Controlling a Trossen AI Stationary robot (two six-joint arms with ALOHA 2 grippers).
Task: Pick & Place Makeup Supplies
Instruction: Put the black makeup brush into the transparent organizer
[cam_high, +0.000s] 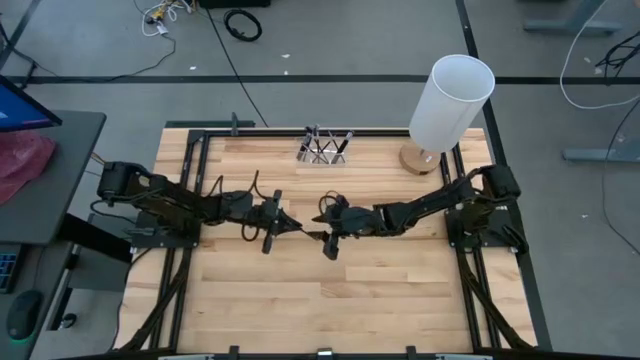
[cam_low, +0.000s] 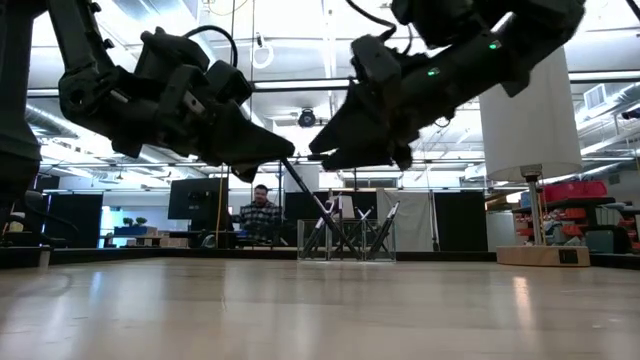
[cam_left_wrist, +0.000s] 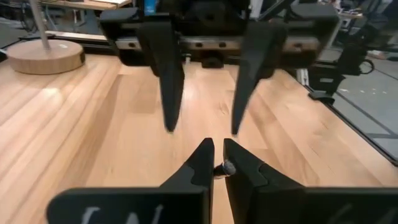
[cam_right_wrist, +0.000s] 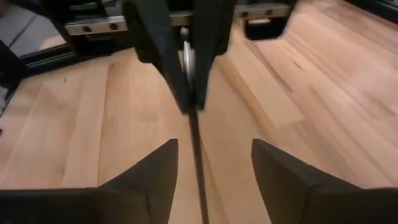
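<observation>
Clear holder (cam_high: 323, 150) holds upright dark brushes (cam_high: 318, 143); wooden table (cam_high: 300, 310)

Left hand (cam_high: 291, 226) pinched closed, facing the right hand (cam_high: 318, 236), fingers spread.

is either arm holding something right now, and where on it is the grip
The left gripper is shut on a makeup brush, pinching it near its silvery ferrule end. The right gripper stands open around the brush's shaft and holds nothing.

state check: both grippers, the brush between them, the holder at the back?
left gripper: shut on the makeup brush, above the table
right gripper: open, fingers either side of the brush, not gripping
clear holder: upright at the table's back edge, other brushes standing inside
</observation>
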